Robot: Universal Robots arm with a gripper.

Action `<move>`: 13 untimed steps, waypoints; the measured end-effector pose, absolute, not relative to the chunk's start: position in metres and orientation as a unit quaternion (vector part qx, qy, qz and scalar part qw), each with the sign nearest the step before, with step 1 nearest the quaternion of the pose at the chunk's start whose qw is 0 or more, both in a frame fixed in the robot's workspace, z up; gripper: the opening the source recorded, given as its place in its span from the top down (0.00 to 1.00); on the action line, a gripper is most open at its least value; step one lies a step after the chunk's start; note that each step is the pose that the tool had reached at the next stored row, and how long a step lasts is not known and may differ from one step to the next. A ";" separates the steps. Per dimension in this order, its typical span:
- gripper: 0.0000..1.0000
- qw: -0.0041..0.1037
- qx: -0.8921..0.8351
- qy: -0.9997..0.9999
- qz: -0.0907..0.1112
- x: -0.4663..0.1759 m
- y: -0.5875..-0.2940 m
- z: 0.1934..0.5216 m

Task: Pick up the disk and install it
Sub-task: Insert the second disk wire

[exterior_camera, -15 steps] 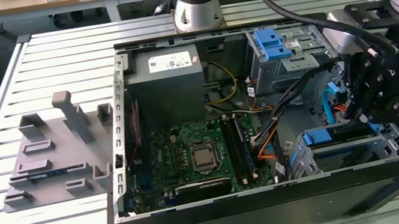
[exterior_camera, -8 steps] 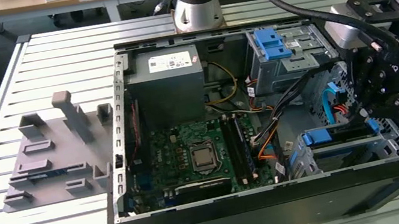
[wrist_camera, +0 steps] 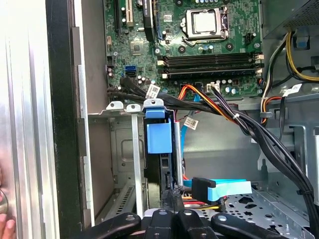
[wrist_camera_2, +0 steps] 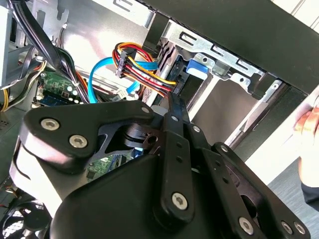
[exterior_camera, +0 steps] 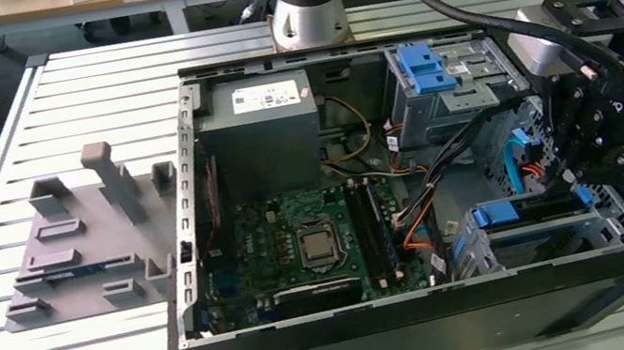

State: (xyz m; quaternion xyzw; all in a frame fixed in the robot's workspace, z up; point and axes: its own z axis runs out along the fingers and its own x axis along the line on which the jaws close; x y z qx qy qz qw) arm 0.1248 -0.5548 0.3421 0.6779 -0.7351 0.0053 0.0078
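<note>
Watching your gripper [exterior_camera: 570, 182] now: it's down inside the open computer case [exterior_camera: 439, 325], at the near corner on the exterior view's right, right over the lower drive cage [exterior_camera: 607, 230]. In both wrist views the fingers [wrist_camera_2: 174, 107] look drawn tight together, the tips [wrist_camera: 172, 193] meeting at the edge of the disk [wrist_camera: 158, 135]. Whether they pinch that edge or just rest against it, you can't tell from here. The disk stands on edge in a slot of the cage between the metal rails, its blue bracket tab facing the motherboard [wrist_camera: 199, 45]. Only the thin dark edge shows below the bracket. A light blue data cable [wrist_camera: 227, 189] and a red, yellow and black wire bundle [wrist_camera_2: 144, 67] lie just beside the fingertips.
</note>
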 end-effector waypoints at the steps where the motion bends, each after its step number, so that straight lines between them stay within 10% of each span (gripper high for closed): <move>1: 0.89 0.008 0.678 -0.735 0.005 0.125 -0.555 0.342; 13: 0.89 0.008 0.678 -0.735 0.005 0.123 -0.555 0.348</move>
